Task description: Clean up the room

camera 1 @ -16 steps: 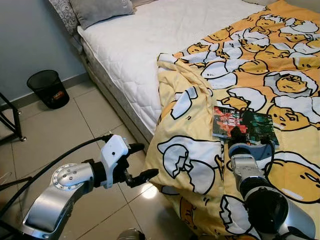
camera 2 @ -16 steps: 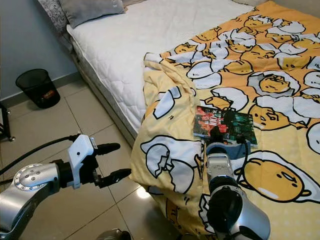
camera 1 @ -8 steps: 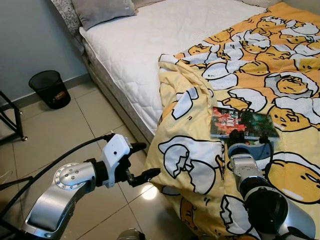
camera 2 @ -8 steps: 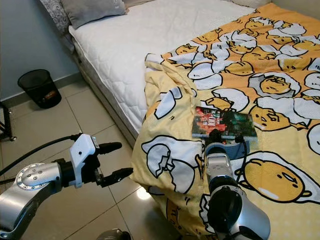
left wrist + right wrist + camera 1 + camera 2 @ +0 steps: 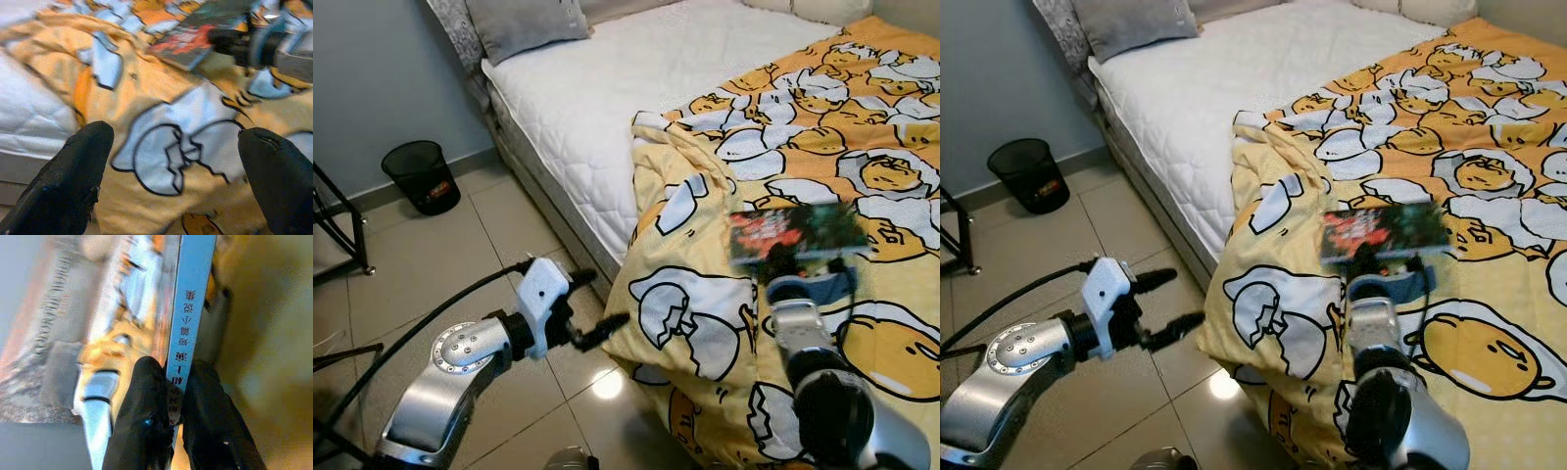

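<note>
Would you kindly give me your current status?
Right gripper shut on book, above the duvet. Left gripper open, idle beside the bed. Nothing obstructing.

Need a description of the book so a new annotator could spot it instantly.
Start at the bed, half bare white mattress, half covered by a yellow cartoon-egg blanket. Near the blanket's floor-side edge, the right hand pinches the book by its spine. It is the one flat, dark rectangle there, its cover red and green against the yellow and white print.
</note>
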Controlling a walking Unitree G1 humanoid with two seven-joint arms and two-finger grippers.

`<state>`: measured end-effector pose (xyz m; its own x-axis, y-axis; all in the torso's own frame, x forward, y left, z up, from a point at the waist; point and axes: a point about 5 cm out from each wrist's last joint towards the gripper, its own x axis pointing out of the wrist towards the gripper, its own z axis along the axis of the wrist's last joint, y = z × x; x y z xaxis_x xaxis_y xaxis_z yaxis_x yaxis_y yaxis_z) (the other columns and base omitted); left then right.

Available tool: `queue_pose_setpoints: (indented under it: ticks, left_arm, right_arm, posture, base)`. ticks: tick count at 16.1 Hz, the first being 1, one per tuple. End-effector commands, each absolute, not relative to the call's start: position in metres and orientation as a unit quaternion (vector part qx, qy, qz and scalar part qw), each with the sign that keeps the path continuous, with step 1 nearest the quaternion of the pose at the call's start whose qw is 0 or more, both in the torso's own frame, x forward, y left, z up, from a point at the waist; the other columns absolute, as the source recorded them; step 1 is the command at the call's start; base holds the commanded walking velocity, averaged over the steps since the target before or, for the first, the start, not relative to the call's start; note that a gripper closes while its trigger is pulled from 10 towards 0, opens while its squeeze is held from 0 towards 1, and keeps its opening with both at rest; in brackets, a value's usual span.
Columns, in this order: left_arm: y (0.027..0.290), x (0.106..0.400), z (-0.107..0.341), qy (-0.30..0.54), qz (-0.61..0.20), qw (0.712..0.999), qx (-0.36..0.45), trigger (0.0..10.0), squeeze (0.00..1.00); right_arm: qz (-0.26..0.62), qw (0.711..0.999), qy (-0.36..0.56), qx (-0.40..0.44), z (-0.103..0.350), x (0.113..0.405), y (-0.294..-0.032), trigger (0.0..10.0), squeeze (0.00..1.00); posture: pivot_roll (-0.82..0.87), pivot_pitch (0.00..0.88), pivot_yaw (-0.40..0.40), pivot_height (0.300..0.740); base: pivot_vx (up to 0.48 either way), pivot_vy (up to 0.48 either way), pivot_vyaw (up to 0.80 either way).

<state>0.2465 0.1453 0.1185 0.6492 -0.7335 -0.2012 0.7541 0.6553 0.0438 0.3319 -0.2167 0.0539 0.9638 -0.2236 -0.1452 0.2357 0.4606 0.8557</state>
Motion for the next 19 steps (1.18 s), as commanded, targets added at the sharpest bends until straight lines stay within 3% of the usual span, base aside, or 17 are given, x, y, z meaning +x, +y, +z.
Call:
queue_pose_setpoints:
  ticks: [1,4,7,12,13,14,15,19]
  left_arm:
    - [0.153,0.249,0.120,0.074,-0.381,0.920,0.061,10.0,0.76]
    - [0.156,0.252,0.117,0.060,-0.310,0.947,0.052,10.0,0.76]
    - [0.162,0.252,0.114,0.056,-0.262,0.961,0.061,10.0,0.76]
    - [0.165,0.254,0.114,0.047,-0.205,0.975,0.067,10.0,0.76]
    - [0.167,0.255,0.112,0.050,-0.191,0.978,0.073,10.0,0.76]
    - [0.169,0.256,0.110,0.052,-0.181,0.979,0.079,10.0,0.75]
    - [0.170,0.256,0.109,0.054,-0.171,0.980,0.085,10.0,0.75]
    - [0.172,0.264,0.114,0.047,-0.153,0.983,0.091,10.0,0.70]
  right_arm:
    - [-0.101,0.881,-0.039,0.461,0.071,0.335,-0.221,0.0,0.00]
    - [-0.077,0.923,-0.101,0.364,0.098,0.320,-0.225,0.0,0.00]
    - [-0.062,0.962,-0.118,0.237,0.106,0.301,-0.208,0.0,0.00]
    - [-0.056,0.970,-0.091,0.219,0.099,0.278,-0.184,0.0,0.00]
    - [-0.081,0.983,-0.054,0.155,0.092,0.278,-0.187,4.2,0.00]
    - [-0.103,0.989,-0.037,0.100,0.089,0.279,-0.188,10.0,0.00]
    - [-0.122,0.990,-0.016,0.065,0.087,0.279,-0.189,10.0,0.00]
    - [-0.046,0.998,-0.019,0.026,0.097,0.277,-0.172,10.0,0.00]
  posture:
    - [0.02,0.000,0.065,0.740]
    - [-0.01,0.000,0.055,0.740]
    - [-0.02,0.000,0.043,0.740]
    - [0.00,0.000,0.027,0.740]
    - [0.00,0.000,0.031,0.740]
    - [0.00,0.000,0.034,0.740]
    - [0.00,0.000,0.035,0.740]
    - [0.00,0.000,0.041,0.740]
  base:
    - [0.000,0.000,0.00]
    - [0.000,0.000,0.00]
    - [0.000,0.000,0.00]
    - [0.000,0.000,0.00]
    - [0.000,0.000,0.00]
    - [0.000,0.000,0.00]
    - [0.000,0.000,0.00]
    - [0.000,0.000,0.00]
